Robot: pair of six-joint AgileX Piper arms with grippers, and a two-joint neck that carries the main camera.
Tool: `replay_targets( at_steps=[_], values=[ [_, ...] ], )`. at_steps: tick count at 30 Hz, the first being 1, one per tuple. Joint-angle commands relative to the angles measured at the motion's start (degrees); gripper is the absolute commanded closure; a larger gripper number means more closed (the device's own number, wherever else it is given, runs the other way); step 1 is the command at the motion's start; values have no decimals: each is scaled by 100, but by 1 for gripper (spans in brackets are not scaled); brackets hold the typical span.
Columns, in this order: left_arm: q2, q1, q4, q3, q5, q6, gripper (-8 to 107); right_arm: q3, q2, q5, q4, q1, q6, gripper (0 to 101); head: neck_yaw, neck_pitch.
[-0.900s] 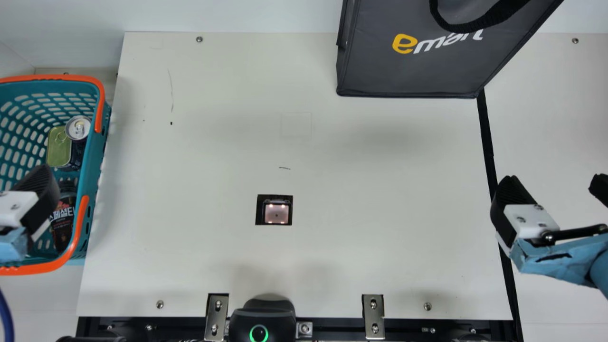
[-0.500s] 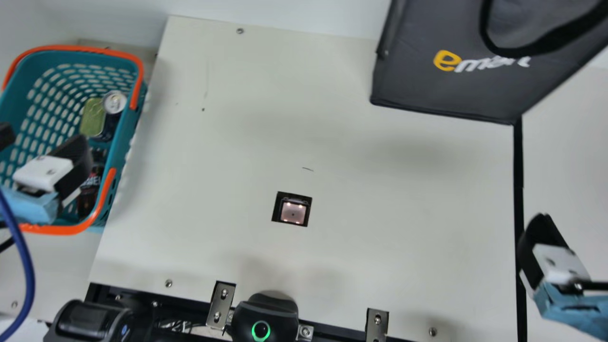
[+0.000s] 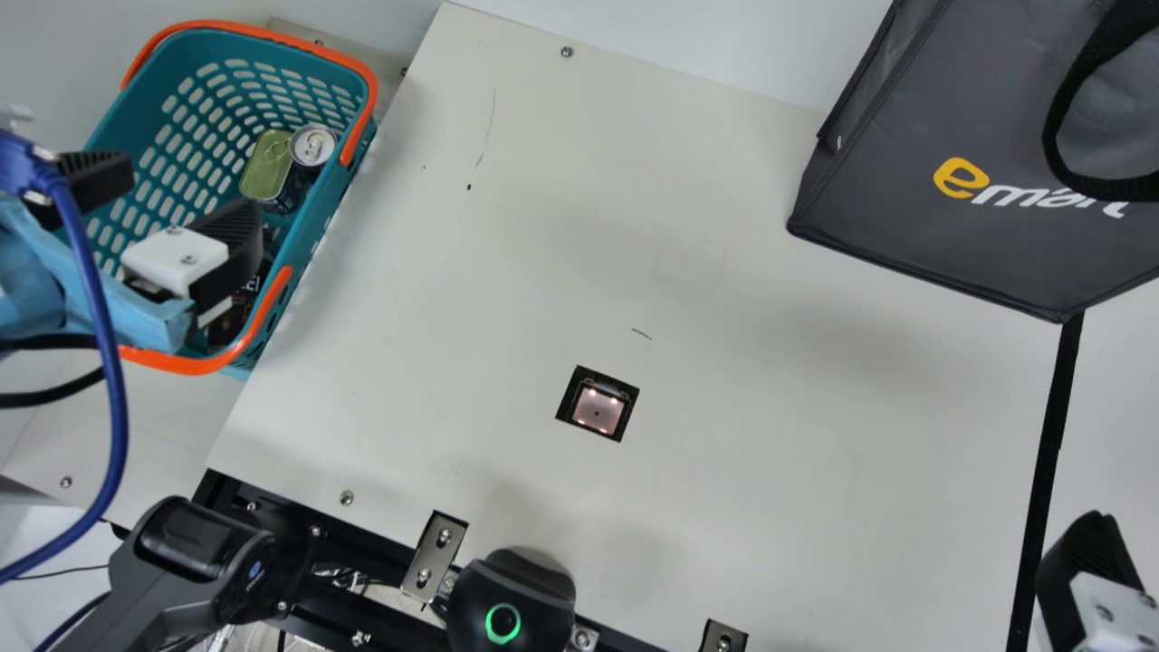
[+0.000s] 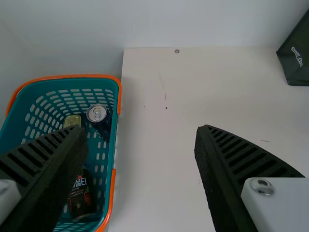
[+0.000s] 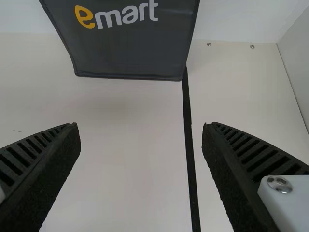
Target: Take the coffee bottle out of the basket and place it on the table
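Looking through the main view, I have my left pincer [image 3: 188, 192] over the teal plastic basket with orange handles [image 3: 340, 195], its two black ribbed fingers spread wide. The left wrist view gives me the same wide gap, with cream tabletop [image 3: 742, 489] and the basket's edge showing between them.

The dark coffee bottle with a black, white-lettered label [image 3: 237, 312] is inside the basket, partly hidden by the pincer's table-side finger in the main view. In the left wrist view it shows just beside the other finger. Farther off from the pincer, in the same basket, are a dark blue can with a silver top [image 3: 312, 147] and, right next to it, a flat gold-green tin [image 3: 264, 167].

Well apart from that pincer, across the tabletop, stands a dark grey bag with a black strap [image 3: 978, 244]. My right pincer [image 3: 1087, 561] is on the bag's side, its fingers wide apart too, with pale surface between them.
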Motion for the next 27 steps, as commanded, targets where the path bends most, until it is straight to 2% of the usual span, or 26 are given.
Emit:
replay_targets(
  at_steps=[1,17,27],
  values=[
    [0,0,0,0,0,0,9,0,0,0,0,0,0,10,14,-148],
    [7,23,88,30,-16,-83,9,0,0,6,0,0,0,10,14,-148],
    [143,465,419,182,-113,-414,9,0,0,6,0,0,0,10,14,-148]
  ],
)
